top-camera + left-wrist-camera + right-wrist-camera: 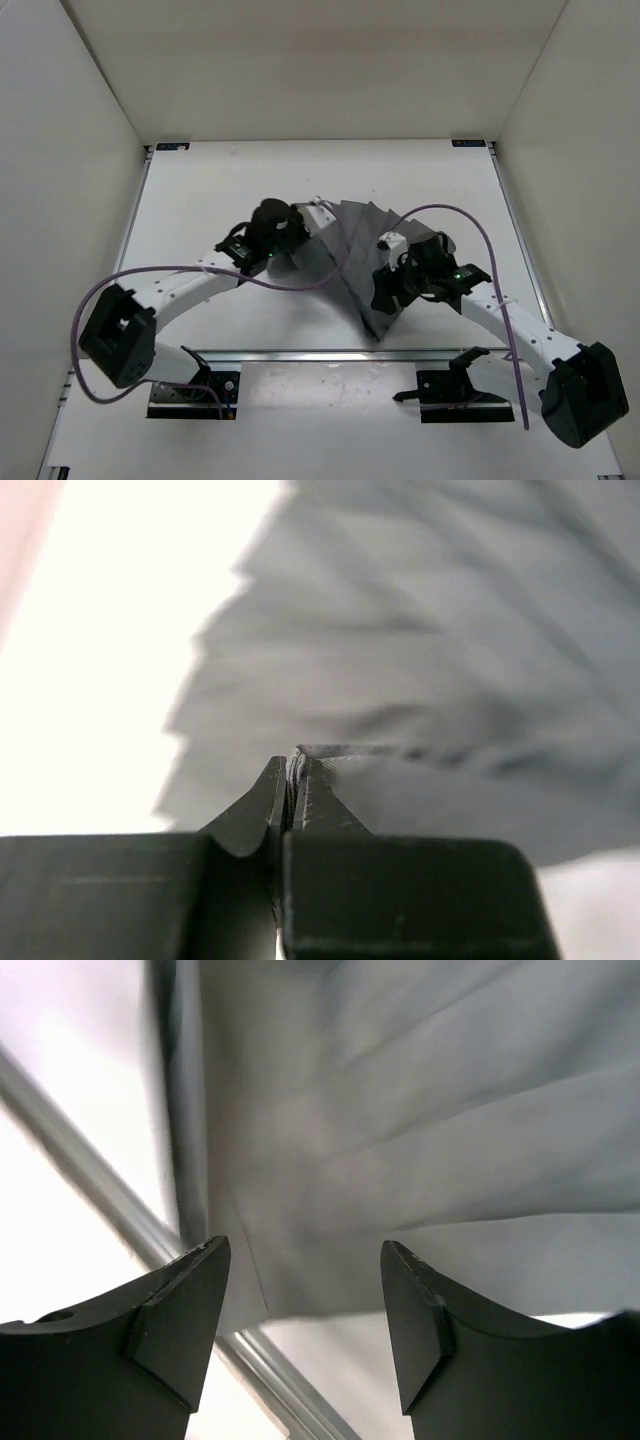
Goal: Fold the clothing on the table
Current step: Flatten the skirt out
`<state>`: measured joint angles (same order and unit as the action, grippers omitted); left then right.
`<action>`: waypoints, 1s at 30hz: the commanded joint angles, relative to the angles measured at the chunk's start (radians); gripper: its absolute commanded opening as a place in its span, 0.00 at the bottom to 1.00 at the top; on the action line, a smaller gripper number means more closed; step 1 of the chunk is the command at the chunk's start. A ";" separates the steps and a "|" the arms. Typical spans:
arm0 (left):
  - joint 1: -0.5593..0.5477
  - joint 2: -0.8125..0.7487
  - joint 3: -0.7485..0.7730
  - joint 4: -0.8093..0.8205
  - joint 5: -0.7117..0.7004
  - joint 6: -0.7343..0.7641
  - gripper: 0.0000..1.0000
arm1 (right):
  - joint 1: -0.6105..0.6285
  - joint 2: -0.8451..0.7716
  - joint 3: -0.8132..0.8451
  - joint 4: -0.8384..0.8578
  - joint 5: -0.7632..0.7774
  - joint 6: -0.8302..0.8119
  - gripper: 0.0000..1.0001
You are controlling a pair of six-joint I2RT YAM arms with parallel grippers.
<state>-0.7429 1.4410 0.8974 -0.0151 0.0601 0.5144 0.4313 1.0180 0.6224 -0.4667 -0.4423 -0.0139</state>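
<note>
The clothing, a dark grey pleated skirt, lies fanned out on the middle of the white table. At its left edge my left gripper is shut on a thin fold of the fabric; in the left wrist view the pinched hem shows between the closed fingers, with pleats spreading beyond. My right gripper hovers open over the skirt's near right part. In the right wrist view its fingers straddle a corner of the skirt, not touching it.
A metal rail runs along the table's near edge, close under the skirt's near tip, and crosses the right wrist view. Purple cables arc over both arms. White walls enclose the table on three sides.
</note>
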 commanded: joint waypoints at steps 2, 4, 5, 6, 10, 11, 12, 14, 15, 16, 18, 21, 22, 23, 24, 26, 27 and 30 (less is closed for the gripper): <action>0.095 -0.096 0.027 -0.027 -0.181 -0.083 0.00 | 0.165 0.048 0.057 -0.015 0.108 -0.075 0.61; 0.132 -0.096 0.049 -0.060 -0.186 -0.114 0.00 | 0.205 0.071 0.062 -0.012 0.139 -0.081 0.61; 0.151 -0.106 0.048 -0.057 -0.180 -0.131 0.00 | 0.233 0.073 0.057 -0.009 0.140 -0.092 0.61; 0.152 -0.113 0.037 -0.056 -0.174 -0.145 0.00 | 0.248 0.074 0.057 0.012 0.166 -0.103 0.61; 0.168 -0.154 -0.003 -0.002 -0.145 -0.159 0.00 | 0.310 0.051 0.045 0.077 0.218 -0.138 0.61; 0.174 -0.152 0.001 -0.012 -0.129 -0.166 0.00 | 0.322 0.042 0.054 0.085 0.218 -0.146 0.63; 0.177 -0.160 0.006 -0.020 -0.123 -0.172 0.00 | 0.328 0.027 0.054 0.094 0.221 -0.147 0.64; 0.178 -0.154 0.000 -0.013 -0.112 -0.165 0.00 | 0.365 0.002 0.045 0.129 0.221 -0.150 0.63; 0.180 -0.157 0.001 -0.013 -0.114 -0.171 0.00 | 0.394 -0.008 0.034 0.158 0.235 -0.149 0.63; 0.183 -0.153 0.001 -0.011 -0.111 -0.175 0.00 | 0.443 -0.012 0.025 0.189 0.244 -0.146 0.64; 0.188 -0.149 0.001 -0.006 -0.111 -0.185 0.00 | 0.510 0.019 0.004 0.233 0.299 -0.150 0.67; 0.212 -0.133 0.014 -0.020 -0.094 -0.212 0.00 | 0.587 0.092 0.005 0.289 0.321 -0.169 0.65; 0.217 -0.123 0.026 -0.023 -0.089 -0.221 0.00 | 0.610 0.109 0.007 0.305 0.329 -0.185 0.63; 0.235 -0.108 0.041 -0.040 -0.079 -0.231 0.00 | 0.621 0.137 0.011 0.324 0.352 -0.205 0.61; 0.247 -0.100 0.047 -0.043 -0.072 -0.243 0.00 | 0.626 0.167 0.007 0.327 0.349 -0.215 0.60; 0.270 -0.081 0.064 -0.057 -0.065 -0.261 0.00 | 0.624 0.178 0.004 0.368 0.347 -0.247 0.58; 0.278 -0.079 0.066 -0.052 -0.053 -0.267 0.00 | 0.623 0.186 -0.001 0.366 0.347 -0.257 0.58; 0.316 -0.056 0.081 -0.059 -0.014 -0.300 0.00 | 0.626 0.194 -0.024 0.405 0.329 -0.277 0.58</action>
<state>-0.4568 1.3811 0.9268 -0.0662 -0.0074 0.2630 1.0527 1.2148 0.6117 -0.1646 -0.1238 -0.2401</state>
